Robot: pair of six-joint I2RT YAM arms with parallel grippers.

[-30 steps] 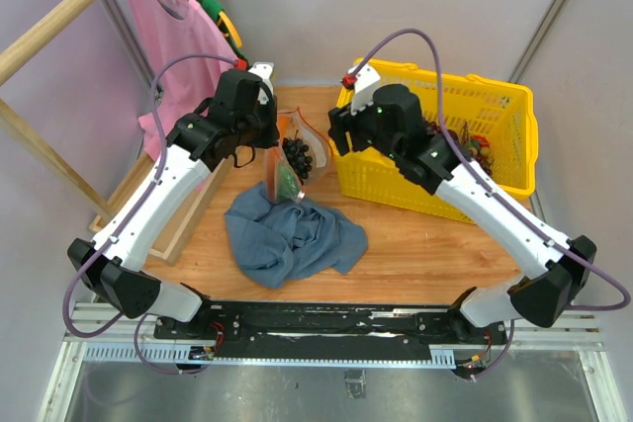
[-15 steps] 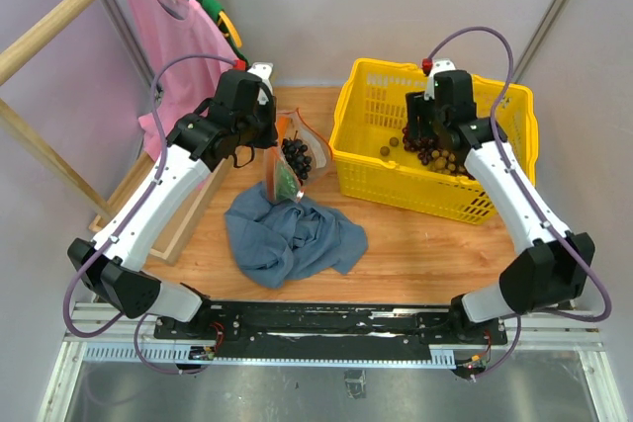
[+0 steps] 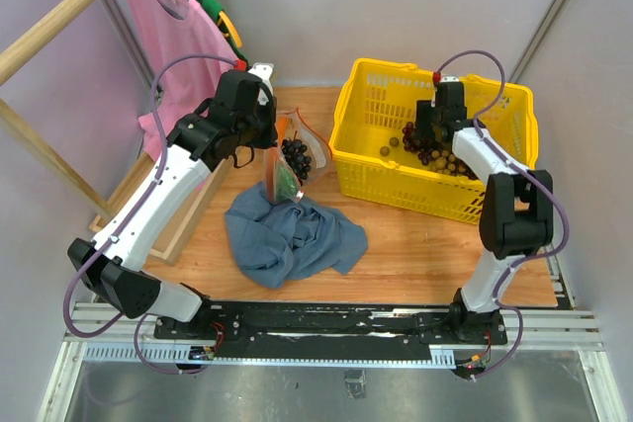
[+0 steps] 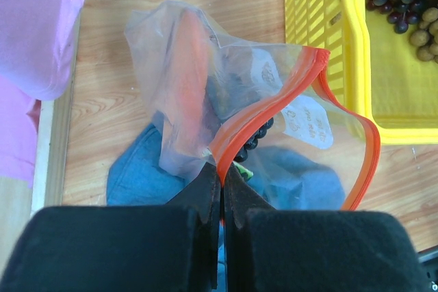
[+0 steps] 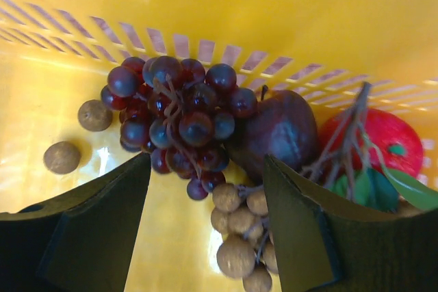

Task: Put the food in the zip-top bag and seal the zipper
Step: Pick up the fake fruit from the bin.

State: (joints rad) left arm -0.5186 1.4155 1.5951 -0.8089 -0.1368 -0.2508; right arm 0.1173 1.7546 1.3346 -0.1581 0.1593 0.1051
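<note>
The left hand is closed on the zipper of the bag; the orange-red strip is pinched between the two fingers at its near corner. The bag is held up by that pinch, with its mouth gaping open ahead of the hand and to its right. Whether the bag's bottom rests on the cloth below the hand cannot be told. Inside the bag, ahead of the fingers, an orange wedge is seen through the crinkled plastic. A few bagged grapes are seen just beyond the fingertips, under the zipper. A white label is carried on the bag's far wall. The cloth is spread on the desk.

The right hand is lowered inside the basket, well apart from the bag, with its fingers spread wide and nothing gripped. The purple bunch lies on the basket floor directly ahead of the hand, in line with the gap between the fingers. Whether it is touched by either finger cannot be told. A dark fruit is pressed against the bunch beside the right-side finger. A brown bunch lies between the fingers, nearer the palm. A red fruit is seen beyond the dark fruit.
</note>
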